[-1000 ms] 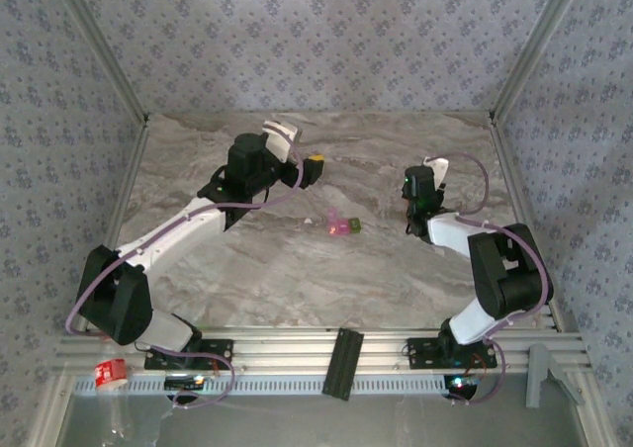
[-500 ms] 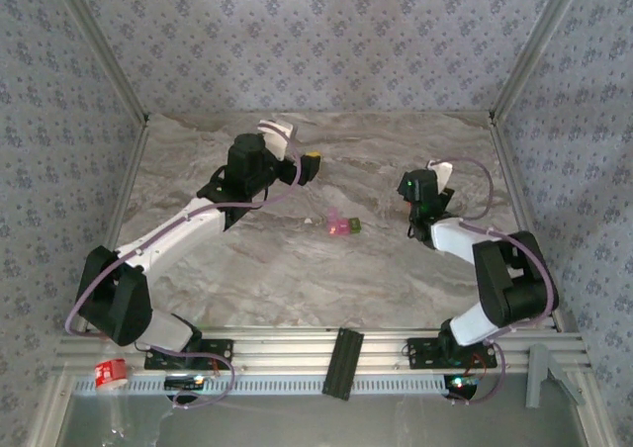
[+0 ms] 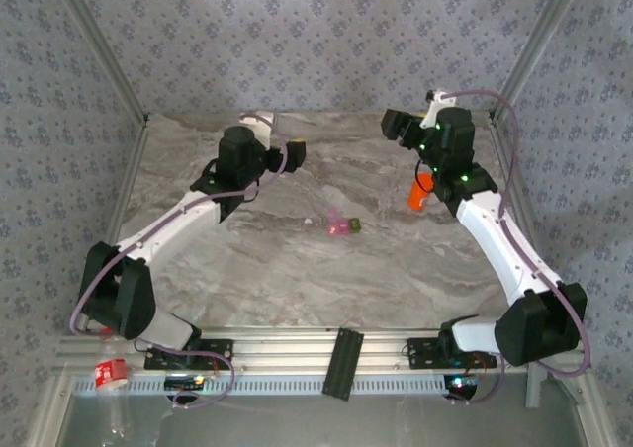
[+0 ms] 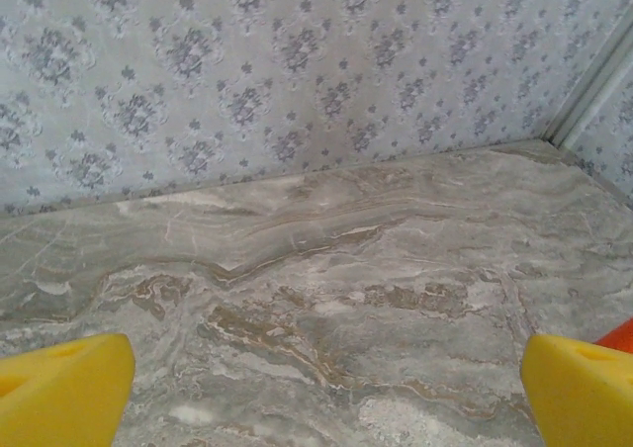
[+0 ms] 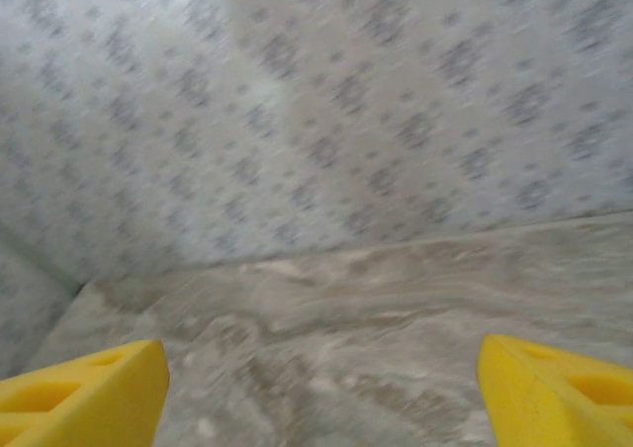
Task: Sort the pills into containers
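Joined pink-and-green containers (image 3: 342, 225) sit on a veined grey marble-look table (image 3: 297, 269); contents too small to tell.
Back-left of them the yellow-tipped left gripper (image 4: 321, 393) is spread wide, empty; right of them an orange bottle (image 3: 418, 194); farther back-right, the right gripper (image 5: 321, 388) gapes, empty.

orange bottle (image 3: 418, 196) partly hidden, containers (image 3: 339, 225) tiny

Overhead cam; wrists prob. toward wall (image 4: 297, 71)

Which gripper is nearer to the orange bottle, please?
Right. The right gripper hangs just beyond the orange bottle, on its far side; the left gripper is well off to its left.
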### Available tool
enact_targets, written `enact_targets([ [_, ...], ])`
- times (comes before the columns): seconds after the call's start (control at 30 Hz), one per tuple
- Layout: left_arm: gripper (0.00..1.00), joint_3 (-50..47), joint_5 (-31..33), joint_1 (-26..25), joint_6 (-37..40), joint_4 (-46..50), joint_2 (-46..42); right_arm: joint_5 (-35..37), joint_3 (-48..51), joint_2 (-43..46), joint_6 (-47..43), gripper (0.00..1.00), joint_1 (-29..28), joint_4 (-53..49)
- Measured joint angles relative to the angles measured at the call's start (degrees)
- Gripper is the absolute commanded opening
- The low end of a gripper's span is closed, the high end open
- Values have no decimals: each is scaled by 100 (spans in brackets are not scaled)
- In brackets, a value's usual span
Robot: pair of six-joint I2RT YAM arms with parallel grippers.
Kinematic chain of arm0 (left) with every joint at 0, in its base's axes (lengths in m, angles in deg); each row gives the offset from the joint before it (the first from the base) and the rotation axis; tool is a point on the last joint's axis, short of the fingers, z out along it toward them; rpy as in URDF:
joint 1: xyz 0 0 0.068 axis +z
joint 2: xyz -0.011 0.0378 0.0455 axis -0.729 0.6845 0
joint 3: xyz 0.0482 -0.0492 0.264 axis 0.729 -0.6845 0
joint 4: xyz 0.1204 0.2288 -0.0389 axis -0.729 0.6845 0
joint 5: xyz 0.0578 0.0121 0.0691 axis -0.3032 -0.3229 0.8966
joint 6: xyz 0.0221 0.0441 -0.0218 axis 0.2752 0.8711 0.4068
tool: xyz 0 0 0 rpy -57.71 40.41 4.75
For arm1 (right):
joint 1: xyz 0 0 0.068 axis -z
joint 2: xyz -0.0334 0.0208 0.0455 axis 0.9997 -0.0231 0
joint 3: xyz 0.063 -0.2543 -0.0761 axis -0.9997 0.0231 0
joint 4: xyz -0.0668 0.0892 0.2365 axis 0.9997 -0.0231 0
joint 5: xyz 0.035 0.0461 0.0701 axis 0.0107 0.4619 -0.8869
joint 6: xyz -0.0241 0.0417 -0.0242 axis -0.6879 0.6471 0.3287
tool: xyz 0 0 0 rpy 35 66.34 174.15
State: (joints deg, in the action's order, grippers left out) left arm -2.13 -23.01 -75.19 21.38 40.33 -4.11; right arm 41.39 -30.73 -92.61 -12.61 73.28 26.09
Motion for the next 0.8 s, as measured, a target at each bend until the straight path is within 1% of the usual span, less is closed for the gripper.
enact_targets([
  [0.17,100,614,-286,101,-74,555,522,-763,-146,-610,2,79,-306,-664],
  [0.3,100,1189,-485,96,7,1239,1014,-1115,44,-1126,11,77,-501,-1069],
  [0.5,100,1711,-684,96,127,2304,1705,-1268,590,-1491,74,73,-553,-1377],
  [0.63,99,1779,-772,72,164,2822,1996,-1266,688,-1725,85,71,-566,-1572],
  [0.8,99,2020,-804,-105,245,3241,2310,-1261,776,-1856,-2,64,-629,-1727],
])
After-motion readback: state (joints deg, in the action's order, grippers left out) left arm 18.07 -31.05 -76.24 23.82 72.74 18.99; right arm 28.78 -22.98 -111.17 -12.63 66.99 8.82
